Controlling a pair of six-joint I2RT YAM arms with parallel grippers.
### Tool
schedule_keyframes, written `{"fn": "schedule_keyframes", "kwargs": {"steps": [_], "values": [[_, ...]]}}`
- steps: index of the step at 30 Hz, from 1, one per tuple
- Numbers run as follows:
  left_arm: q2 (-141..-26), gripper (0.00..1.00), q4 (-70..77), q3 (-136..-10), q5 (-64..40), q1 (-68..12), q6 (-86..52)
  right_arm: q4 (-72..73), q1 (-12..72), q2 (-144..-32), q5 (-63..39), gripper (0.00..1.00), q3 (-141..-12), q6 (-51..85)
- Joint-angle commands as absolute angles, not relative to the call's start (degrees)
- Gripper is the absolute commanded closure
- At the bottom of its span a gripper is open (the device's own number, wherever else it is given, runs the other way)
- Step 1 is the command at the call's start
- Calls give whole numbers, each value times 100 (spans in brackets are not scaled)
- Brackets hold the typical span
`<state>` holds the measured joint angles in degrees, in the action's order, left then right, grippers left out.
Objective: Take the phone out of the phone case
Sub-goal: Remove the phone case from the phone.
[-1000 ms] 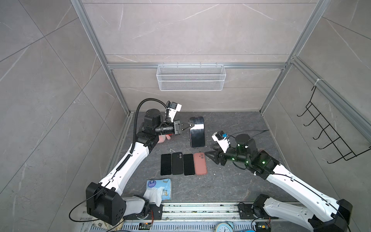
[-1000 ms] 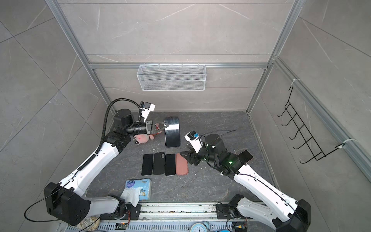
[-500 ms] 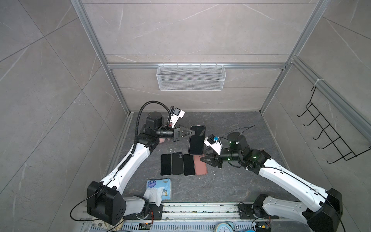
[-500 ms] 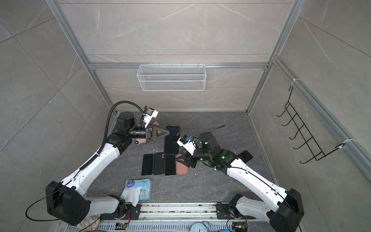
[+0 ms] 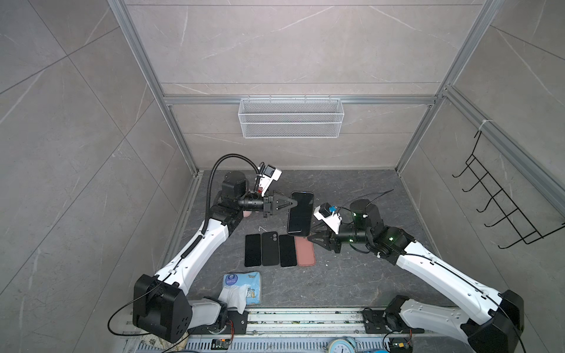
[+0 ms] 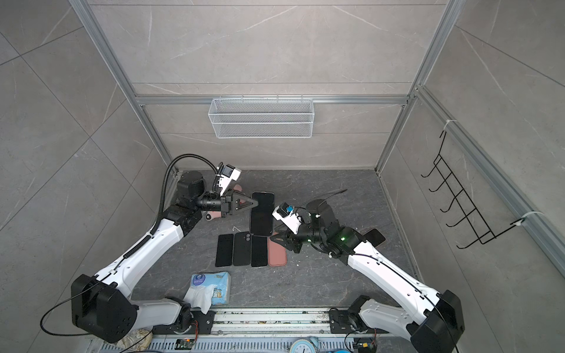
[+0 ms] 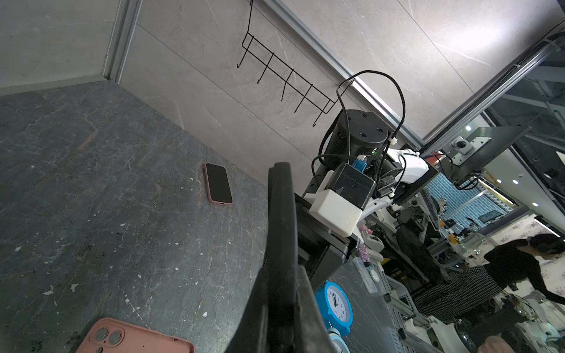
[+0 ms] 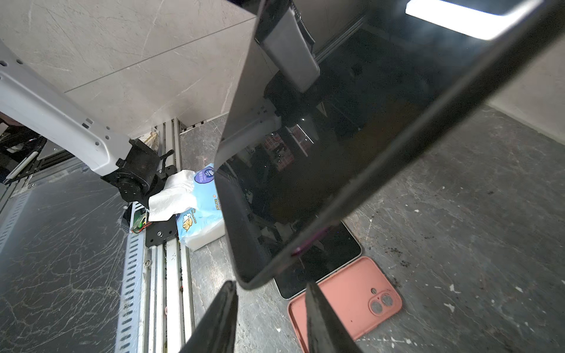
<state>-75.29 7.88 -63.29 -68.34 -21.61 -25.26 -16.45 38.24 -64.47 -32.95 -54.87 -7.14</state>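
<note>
My left gripper point(image 5: 292, 203) gripped the phone point(image 5: 301, 214) by 1 long side, above the table point(image 5: 351, 275). My right gripper point(image 5: 310, 237), jaws apart, sat at its near corner, long axis running away from them.

wire basket point(image 5: 290, 117), hook rack point(image 5: 507, 195), tissue pack point(image 5: 250, 284)

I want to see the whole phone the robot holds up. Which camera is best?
A top view: the phone shows almost whole. Left wrist sees only its edge; right wrist sees it cropped, too close.
</note>
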Motion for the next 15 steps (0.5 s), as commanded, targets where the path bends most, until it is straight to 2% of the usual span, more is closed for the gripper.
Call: {"fn": "schedule_keyframes", "kwargs": {"steps": [1,15], "values": [[-7398,100,1386,-6319,-7112,-2153,-2700,-1478,3770,-6364,-3508,63,-5560,-777],[-7473,100,1793,-6206,-7152,-2162,-2952,-1187,3725,-6549,-4011,67,-5524,-678]]}}
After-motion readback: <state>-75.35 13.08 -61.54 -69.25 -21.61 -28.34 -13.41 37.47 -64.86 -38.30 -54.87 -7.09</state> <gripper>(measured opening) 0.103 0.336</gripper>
